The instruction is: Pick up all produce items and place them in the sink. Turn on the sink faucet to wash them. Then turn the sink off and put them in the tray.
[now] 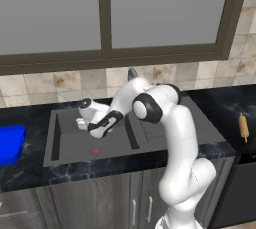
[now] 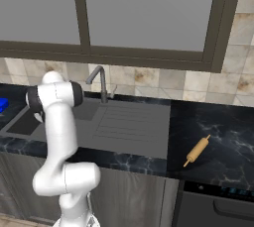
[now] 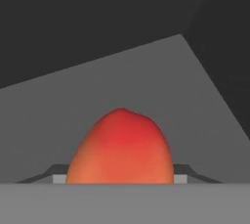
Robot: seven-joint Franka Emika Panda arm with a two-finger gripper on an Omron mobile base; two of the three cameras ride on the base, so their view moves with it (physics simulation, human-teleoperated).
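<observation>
Dark marble counter (image 1: 220, 103) under a window (image 1: 105, 13) — end effector (image 3: 120, 179) hovers above fruit (image 3: 121, 147) in sink (image 1: 90, 143).

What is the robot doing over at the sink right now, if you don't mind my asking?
The white arm is reaching down into the sink, its end effector hovering above a small orange-red fruit on the basin floor. The faucet shows no water running. The blue tray waits on the counter to the left, and a rolling pin lies off to the right.
</observation>
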